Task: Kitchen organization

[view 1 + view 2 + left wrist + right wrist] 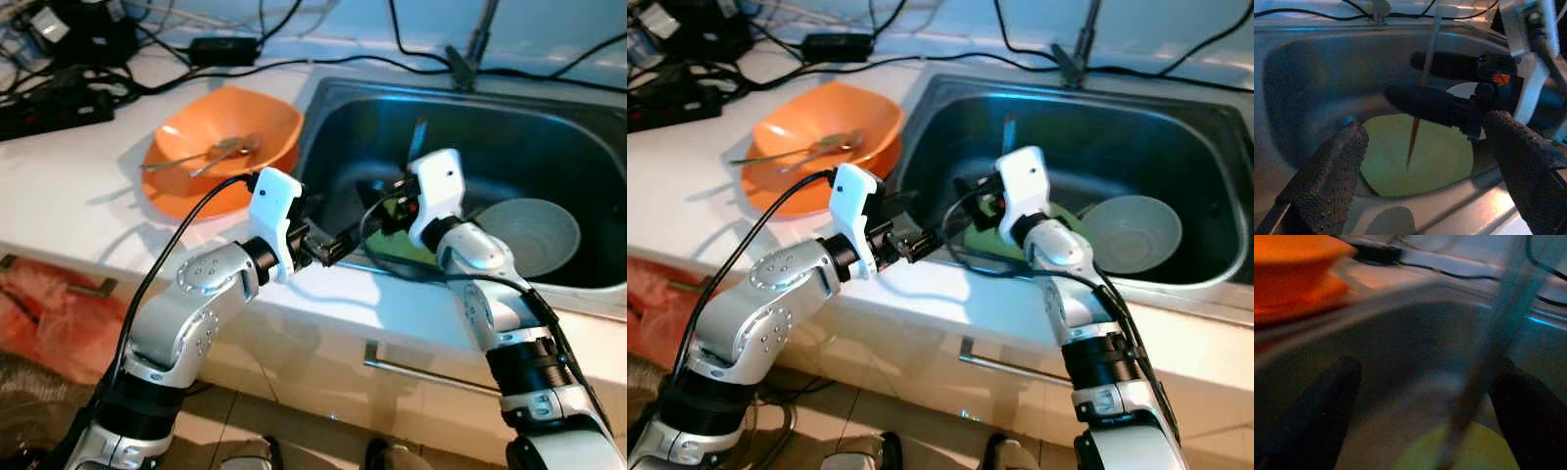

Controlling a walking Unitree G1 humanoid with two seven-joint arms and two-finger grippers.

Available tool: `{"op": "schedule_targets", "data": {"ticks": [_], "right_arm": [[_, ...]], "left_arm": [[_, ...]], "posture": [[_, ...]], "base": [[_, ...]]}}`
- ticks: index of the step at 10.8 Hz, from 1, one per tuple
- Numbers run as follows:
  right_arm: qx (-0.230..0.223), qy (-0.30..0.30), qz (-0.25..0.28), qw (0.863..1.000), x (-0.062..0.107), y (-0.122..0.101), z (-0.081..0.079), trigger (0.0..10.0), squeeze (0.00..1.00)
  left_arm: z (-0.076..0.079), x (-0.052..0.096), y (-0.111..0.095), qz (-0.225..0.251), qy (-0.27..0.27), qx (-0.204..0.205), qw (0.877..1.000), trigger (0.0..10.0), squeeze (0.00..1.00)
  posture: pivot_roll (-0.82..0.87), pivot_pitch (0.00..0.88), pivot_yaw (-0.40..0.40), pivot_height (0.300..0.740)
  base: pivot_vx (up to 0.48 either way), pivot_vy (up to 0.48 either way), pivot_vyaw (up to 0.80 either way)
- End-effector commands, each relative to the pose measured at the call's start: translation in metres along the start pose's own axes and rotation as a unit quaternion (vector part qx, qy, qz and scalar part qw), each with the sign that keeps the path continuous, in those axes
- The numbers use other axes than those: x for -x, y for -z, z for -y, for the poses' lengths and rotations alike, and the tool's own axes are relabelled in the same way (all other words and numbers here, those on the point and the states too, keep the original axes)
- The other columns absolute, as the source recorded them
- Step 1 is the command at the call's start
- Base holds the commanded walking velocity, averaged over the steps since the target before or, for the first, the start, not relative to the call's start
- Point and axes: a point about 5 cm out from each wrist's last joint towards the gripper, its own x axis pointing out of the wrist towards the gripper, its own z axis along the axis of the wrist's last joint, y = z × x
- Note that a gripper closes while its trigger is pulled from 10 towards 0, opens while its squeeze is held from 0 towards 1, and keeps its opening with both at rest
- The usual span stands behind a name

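Step in hand: putting dishes and utensils into the sink point(549, 117). The right pincer point(1440, 98) is open and has let go of a chopstick point(1422, 88) above the green plate point(1420, 156). The left pincer point(1425, 181), spread wide, hovers at the near rim. Next: let the chopstick land on the green plate.

Left claw point(1420, 171) fingers spread wide, right claw point(1444, 85) close ahead, both arms bent inward
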Motion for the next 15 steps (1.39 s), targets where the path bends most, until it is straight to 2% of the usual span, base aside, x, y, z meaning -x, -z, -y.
{"op": "schedule_targets", "data": {"ticks": [1,2,3,5,6,7,8,10,11,12,13,14,15], "right_arm": [[-0.003,0.034,-0.005,0.999,0.000,0.001,0.012,10.0,1.00],[0.037,-0.057,-0.015,0.998,0.004,0.002,-0.004,10.0,1.00],[0.025,0.022,-0.020,0.999,0.000,0.003,0.011,10.0,1.00],[0.007,0.014,-0.013,1.000,0.000,0.002,0.009,10.0,1.00],[-0.006,0.029,0.003,1.000,0.001,-0.003,0.011,10.0,1.00],[-0.037,0.060,0.030,0.997,0.001,-0.011,0.019,10.0,0.00],[-0.070,0.075,0.058,0.993,0.001,-0.020,0.022,10.0,0.00],[-0.094,0.099,0.092,0.986,0.003,-0.032,0.029,10.0,0.00],[-0.134,0.110,0.116,0.978,0.003,-0.036,0.032,10.0,0.00],[-0.165,0.113,0.123,0.972,0.003,-0.037,0.032,10.0,0.00],[-0.159,0.111,0.119,0.974,0.003,-0.035,0.030,10.0,0.00],[-0.177,0.100,0.117,0.972,0.001,-0.036,0.025,10.0,0.00],[-0.177,0.097,0.114,0.973,0.001,-0.036,0.024,10.0,0.00]], "left_arm": [[-0.001,0.001,0.003,-0.004,-0.001,0.000,1.000,10.0,1.00],[-0.002,0.002,0.003,-0.005,-0.003,0.000,1.000,10.0,1.00],[-0.002,0.002,0.003,-0.005,-0.003,-0.001,1.000,10.0,1.00],[-0.002,0.001,0.003,-0.002,-0.006,-0.002,1.000,10.0,1.00],[-0.008,0.002,-0.002,0.007,-0.033,-0.017,0.999,10.0,1.00],[-0.018,0.003,-0.009,0.028,-0.083,-0.042,0.995,10.0,1.00],[-0.023,0.007,-0.015,0.054,-0.147,-0.064,0.986,10.0,1.00],[-0.045,0.008,-0.038,0.074,-0.207,-0.119,0.968,10.0,1.00],[-0.048,0.012,-0.047,0.090,-0.240,-0.158,0.953,10.0,1.00],[-0.044,0.017,-0.055,0.124,-0.265,-0.187,0.938,10.0,1.00],[-0.041,0.022,-0.059,0.148,-0.282,-0.201,0.926,10.0,1.00],[-0.040,0.025,-0.060,0.162,-0.295,-0.212,0.917,10.0,1.00],[-0.040,0.030,-0.059,0.166,-0.314,-0.215,0.910,10.0,1.00]], "posture": [[0.08,0.129,0.074,0.740],[0.08,0.130,0.076,0.740],[0.08,0.129,0.074,0.740],[0.08,0.130,0.073,0.740],[0.08,0.131,0.074,0.740],[0.08,0.130,0.073,0.740],[0.08,0.130,0.072,0.740],[0.08,0.129,0.069,0.740],[0.08,0.129,0.067,0.740],[0.09,0.128,0.065,0.740],[0.09,0.126,0.064,0.740],[0.09,0.125,0.064,0.740],[0.10,0.124,0.064,0.740]], "base": [[0.000,0.000,0.00],[0.000,0.000,0.00],[0.000,0.000,0.00],[0.000,0.000,0.00],[0.000,0.000,0.00],[0.000,0.000,0.00],[0.000,0.000,0.00],[0.000,0.000,0.00],[0.000,0.000,0.00],[0.000,0.000,0.00],[0.000,0.000,0.00],[0.000,0.000,0.00],[0.000,0.000,0.00]]}}
